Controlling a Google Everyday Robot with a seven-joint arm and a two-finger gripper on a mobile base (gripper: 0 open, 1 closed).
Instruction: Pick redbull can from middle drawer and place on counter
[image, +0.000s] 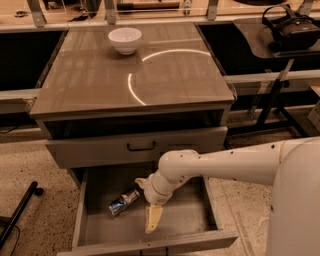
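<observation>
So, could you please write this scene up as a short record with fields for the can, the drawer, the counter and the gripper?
redbull can: lying on its side on the drawer bottom, left of centre, not held
middle drawer: pulled open
gripper: pointing down inside the drawer, right of the can, not around it
counter: holds a white bowl near its back edge; no can on it
task status: can not yet picked up

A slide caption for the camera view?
The hand hangs inside the open middle drawer, near the redbull can lying there.
</observation>
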